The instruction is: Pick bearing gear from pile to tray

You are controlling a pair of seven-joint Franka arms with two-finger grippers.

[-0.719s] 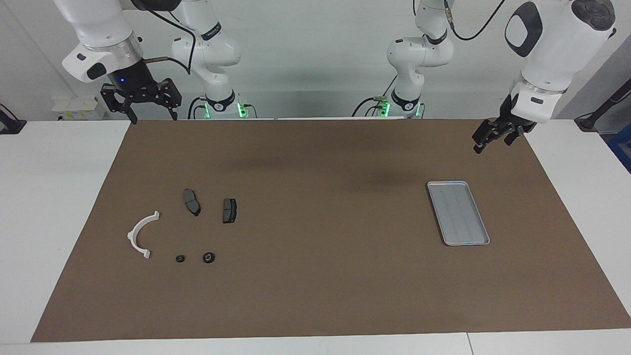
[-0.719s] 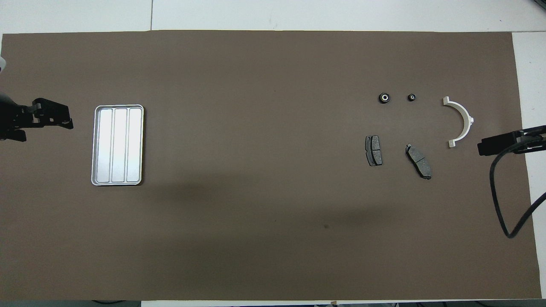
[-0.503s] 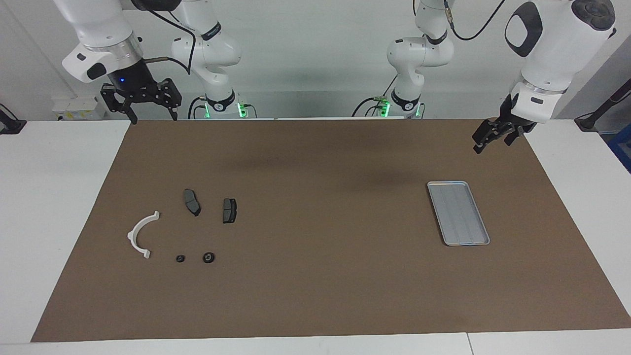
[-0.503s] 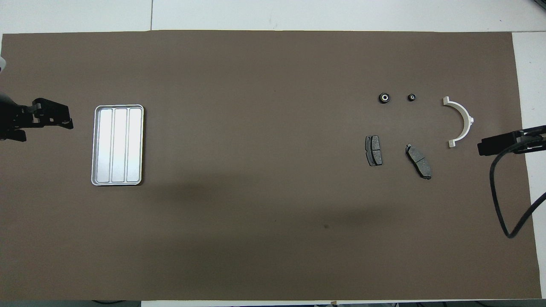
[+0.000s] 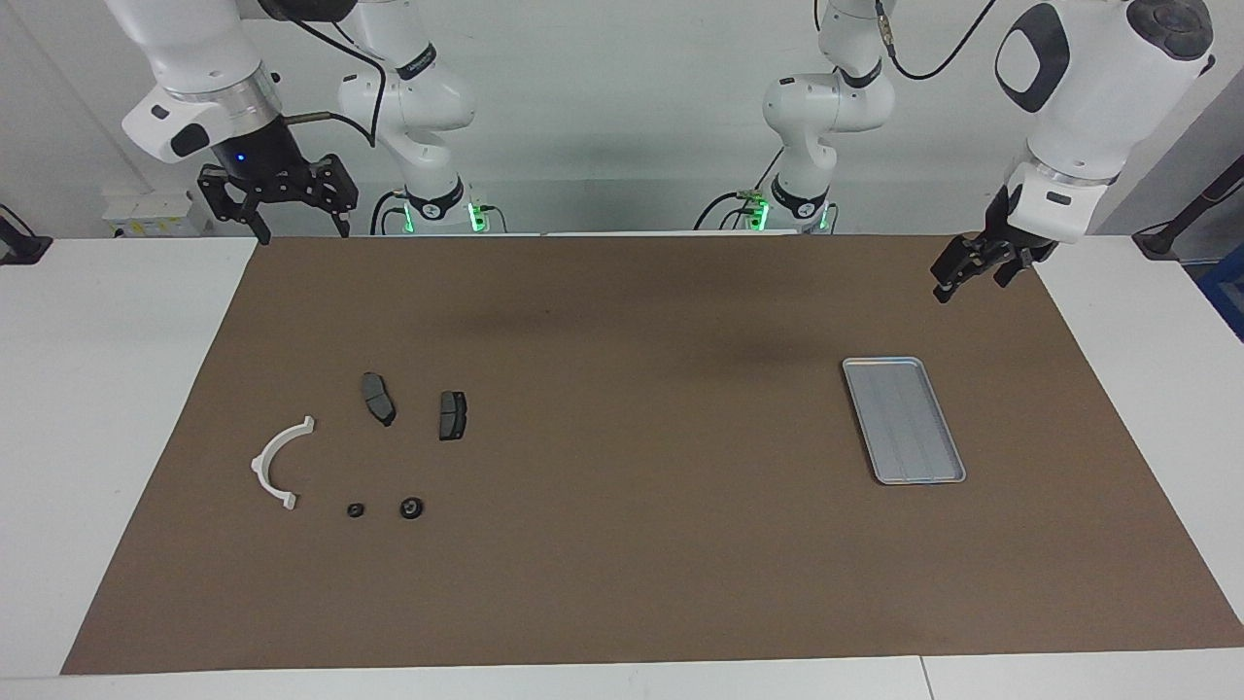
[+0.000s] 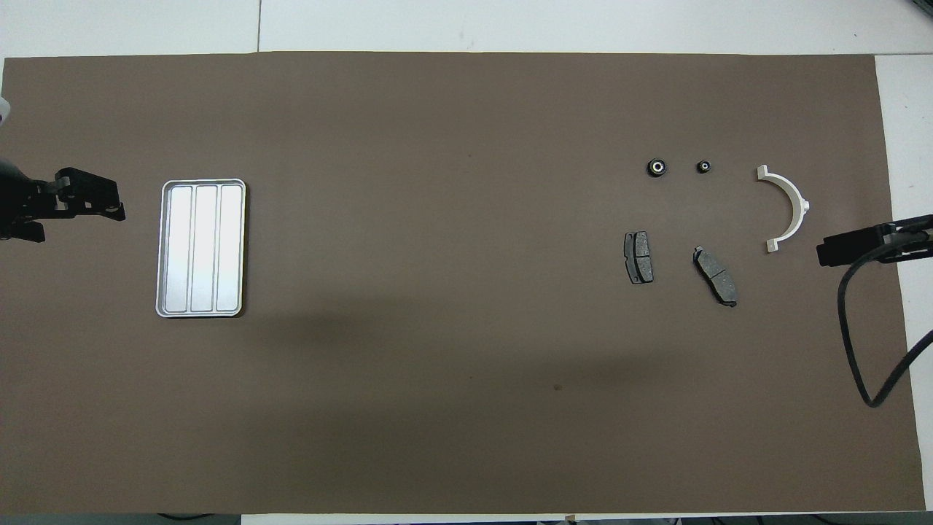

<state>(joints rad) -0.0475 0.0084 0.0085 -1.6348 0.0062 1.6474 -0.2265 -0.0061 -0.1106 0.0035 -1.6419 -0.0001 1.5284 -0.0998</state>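
Note:
The pile lies on the brown mat toward the right arm's end: a white curved bracket (image 5: 277, 465) (image 6: 787, 211), two dark grey plates (image 5: 378, 398) (image 5: 452, 415), and two tiny black round pieces. The larger round piece (image 5: 411, 507) (image 6: 657, 167) has a pale centre. The smaller one (image 5: 356, 510) (image 6: 703, 166) lies between it and the bracket. The silver tray (image 5: 880, 362) (image 6: 203, 181) lies flat and empty toward the left arm's end. My right gripper (image 5: 301, 231) (image 6: 824, 255) is open and raised over the right arm's end of the mat. My left gripper (image 5: 957, 282) (image 6: 109, 211) hangs over the mat beside the tray.
The brown mat (image 5: 622, 564) covers most of the white table (image 5: 97, 389). A black cable (image 6: 853, 343) hangs from the right arm over the mat's end. Both robot bases stand at the table's edge.

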